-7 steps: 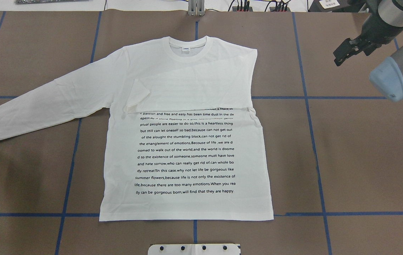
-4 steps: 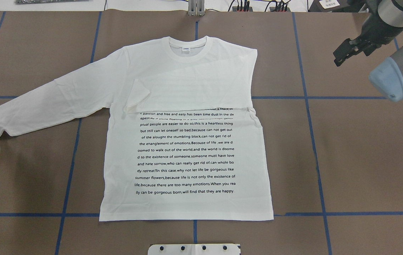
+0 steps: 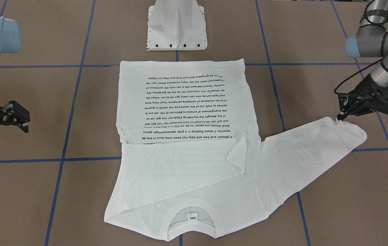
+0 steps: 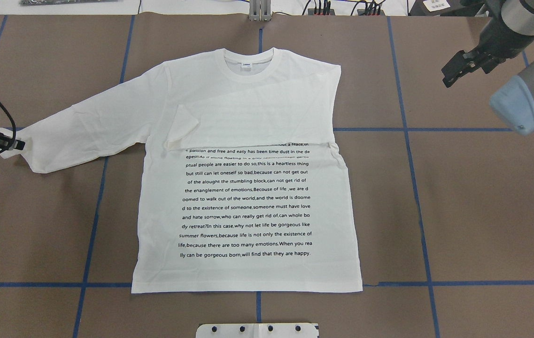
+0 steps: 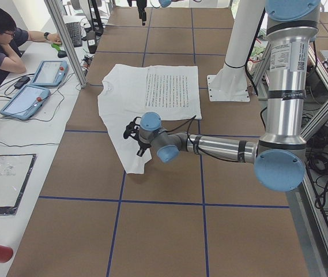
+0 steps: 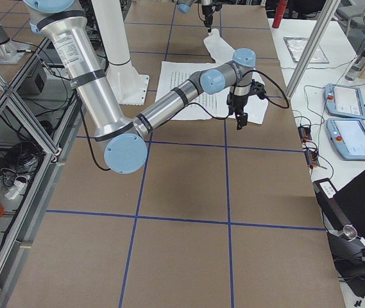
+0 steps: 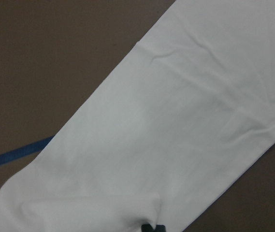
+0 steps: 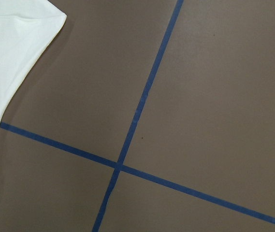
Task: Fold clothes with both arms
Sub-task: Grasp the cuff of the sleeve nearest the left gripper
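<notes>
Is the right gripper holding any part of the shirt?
No, the right gripper hangs over bare table, well apart from the shirt.

Your table point(image 4: 483, 211) has a brown top marked into big squares by blue tape lines point(image 4: 407, 129), and the white base point(image 3: 176, 27) stands on it at the robot's edge, in the middle. The shirt point(image 4: 248, 206) lies flat on the top, print up, with its hem near the base but apart from it and its collar at the far side. One sleeve is folded across the chest and covers the top lines of print, while the other sleeve point(image 4: 83, 126) runs out over the brown top toward the robot's left, across a tape line.
</notes>
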Action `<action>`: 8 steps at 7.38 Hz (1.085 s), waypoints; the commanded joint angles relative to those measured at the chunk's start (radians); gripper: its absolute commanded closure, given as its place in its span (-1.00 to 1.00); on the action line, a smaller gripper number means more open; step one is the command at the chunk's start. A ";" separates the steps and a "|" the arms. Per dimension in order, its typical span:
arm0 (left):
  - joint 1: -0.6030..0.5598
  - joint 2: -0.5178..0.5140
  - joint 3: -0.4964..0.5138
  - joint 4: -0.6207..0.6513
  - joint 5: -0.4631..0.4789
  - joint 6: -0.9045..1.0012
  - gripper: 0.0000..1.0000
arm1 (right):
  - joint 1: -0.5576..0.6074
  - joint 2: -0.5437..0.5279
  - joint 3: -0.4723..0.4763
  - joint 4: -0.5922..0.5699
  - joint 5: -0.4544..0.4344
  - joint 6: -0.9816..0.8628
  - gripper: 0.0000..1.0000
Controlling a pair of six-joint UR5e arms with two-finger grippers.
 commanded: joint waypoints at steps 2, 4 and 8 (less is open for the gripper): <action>-0.013 -0.306 -0.061 0.429 -0.013 -0.025 1.00 | 0.000 -0.002 0.004 0.000 0.000 0.001 -1.00; 0.014 -0.476 -0.062 0.558 -0.021 -0.218 1.00 | -0.001 -0.002 0.004 -0.002 0.000 0.001 -1.00; 0.214 -0.802 0.123 0.543 0.033 -0.652 1.00 | 0.000 -0.005 0.003 0.000 0.000 -0.001 -1.00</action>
